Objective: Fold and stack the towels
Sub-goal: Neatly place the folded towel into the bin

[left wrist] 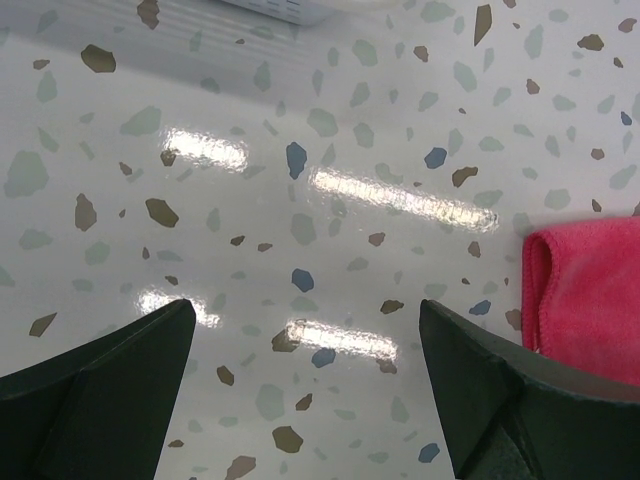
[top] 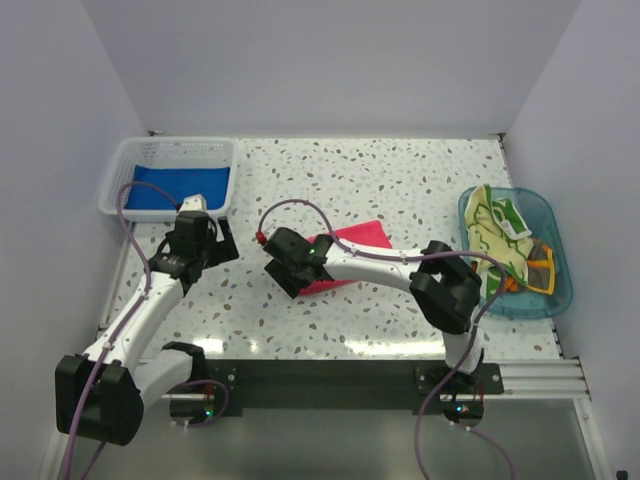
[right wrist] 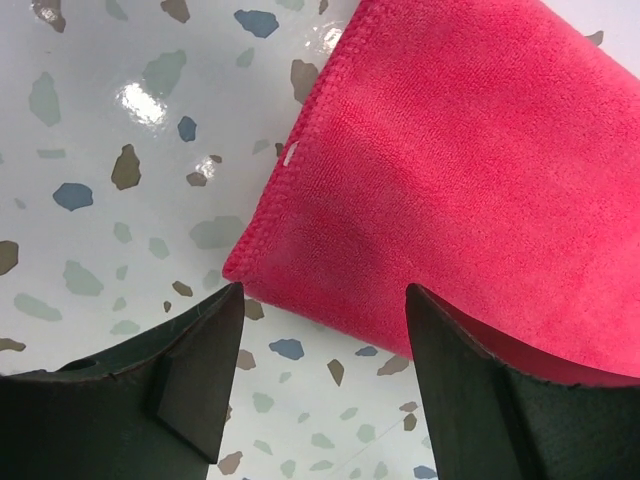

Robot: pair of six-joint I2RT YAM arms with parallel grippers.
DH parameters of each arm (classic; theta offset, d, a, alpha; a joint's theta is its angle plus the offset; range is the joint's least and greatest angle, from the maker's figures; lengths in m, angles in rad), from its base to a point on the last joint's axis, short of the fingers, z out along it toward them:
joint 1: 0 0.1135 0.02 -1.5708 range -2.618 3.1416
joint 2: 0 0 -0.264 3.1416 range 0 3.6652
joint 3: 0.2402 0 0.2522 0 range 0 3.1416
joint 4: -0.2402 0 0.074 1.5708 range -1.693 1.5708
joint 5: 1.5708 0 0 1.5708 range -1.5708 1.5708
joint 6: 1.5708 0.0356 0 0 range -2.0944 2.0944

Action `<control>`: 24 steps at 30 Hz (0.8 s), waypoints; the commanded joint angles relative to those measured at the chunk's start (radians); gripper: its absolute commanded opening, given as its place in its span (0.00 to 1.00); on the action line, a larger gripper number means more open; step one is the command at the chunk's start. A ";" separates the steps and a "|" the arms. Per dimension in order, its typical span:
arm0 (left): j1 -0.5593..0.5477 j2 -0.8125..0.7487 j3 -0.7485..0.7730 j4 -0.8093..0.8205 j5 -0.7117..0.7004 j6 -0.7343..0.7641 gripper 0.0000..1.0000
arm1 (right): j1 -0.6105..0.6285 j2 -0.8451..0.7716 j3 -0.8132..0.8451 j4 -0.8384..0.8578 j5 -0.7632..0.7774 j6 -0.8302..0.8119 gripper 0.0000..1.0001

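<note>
A folded pink towel (top: 355, 245) lies flat on the speckled table near the middle. My right gripper (top: 290, 265) hovers at the towel's near-left corner. In the right wrist view its jaws (right wrist: 322, 300) stand open, with the pink towel's edge running between the tips. My left gripper (top: 203, 245) is left of the towel, open over bare table (left wrist: 305, 310), and the pink towel's edge (left wrist: 590, 290) shows at the right. A blue towel (top: 180, 187) lies in the white basket. A green and yellow towel (top: 495, 225) and a dark towel with orange trim (top: 537, 270) sit crumpled in the blue tub.
The white slotted basket (top: 125, 165) stands at the back left, close behind my left gripper; its rim (left wrist: 285, 8) shows at the top of the left wrist view. The clear blue tub (top: 555, 225) stands at the right edge. White walls close in the table on three sides.
</note>
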 commanded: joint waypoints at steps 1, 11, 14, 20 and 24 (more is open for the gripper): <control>0.008 -0.020 -0.004 0.024 -0.025 -0.007 1.00 | 0.004 0.019 0.055 -0.038 0.069 0.023 0.69; 0.011 0.006 0.001 0.022 -0.017 -0.006 1.00 | 0.030 0.044 0.095 -0.058 0.054 0.037 0.58; 0.012 0.003 0.000 0.021 -0.017 -0.006 1.00 | 0.046 0.061 0.117 -0.060 0.051 0.040 0.54; 0.012 0.002 0.000 0.022 -0.014 -0.006 1.00 | 0.055 0.096 0.147 -0.069 0.051 0.056 0.54; 0.012 0.000 0.000 0.024 -0.014 -0.004 1.00 | 0.055 0.131 0.155 -0.074 0.046 0.063 0.54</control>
